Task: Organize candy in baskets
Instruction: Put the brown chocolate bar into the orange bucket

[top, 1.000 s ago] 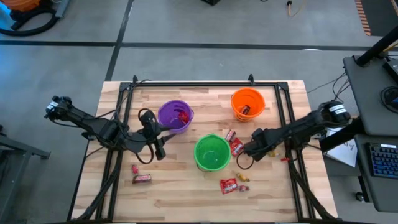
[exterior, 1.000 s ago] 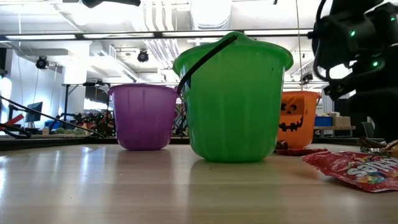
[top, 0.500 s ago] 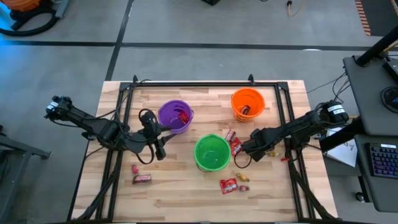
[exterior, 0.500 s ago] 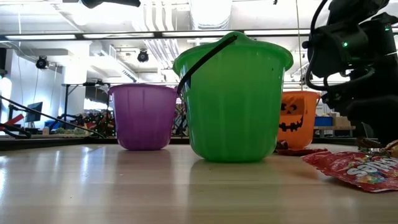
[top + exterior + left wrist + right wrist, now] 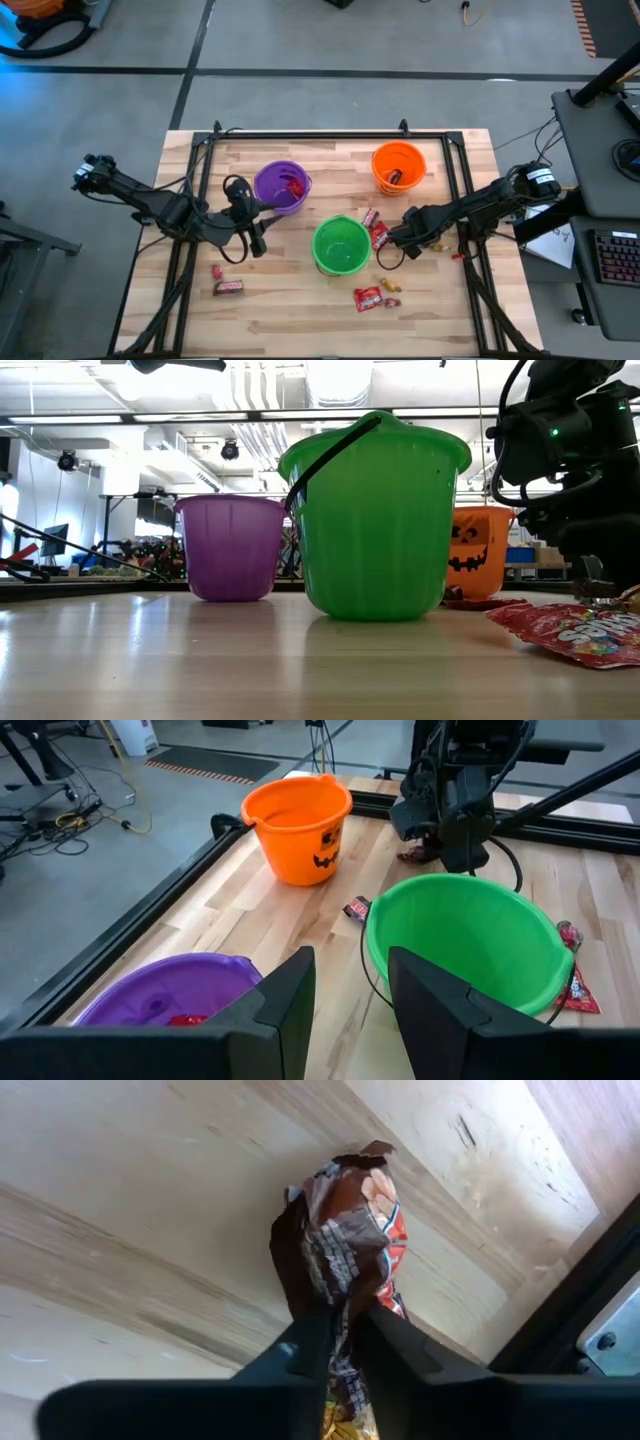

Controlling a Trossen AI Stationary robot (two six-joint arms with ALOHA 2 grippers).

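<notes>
Over the last second the right gripper (image 5: 396,238) had barely moved, its fingers (image 5: 318,1342) pinched on a brown-and-red candy wrapper (image 5: 343,1245) on the bench (image 5: 290,300). That suggested a carry toward a basket had not yet begun. The left gripper (image 5: 258,240) had not moved, waiting beside the purple basket (image 5: 279,186) with fingers (image 5: 285,1002) narrowly apart and empty. Red packets (image 5: 376,230) lay between the right gripper and the green rim. The orange basket (image 5: 399,167) stood well apart. More candy (image 5: 368,298) lay in open bench space nearer the front edge.

Wooden table (image 5: 300,300) with baskets (image 5: 341,246), scattered candy (image 5: 367,298)
</notes>
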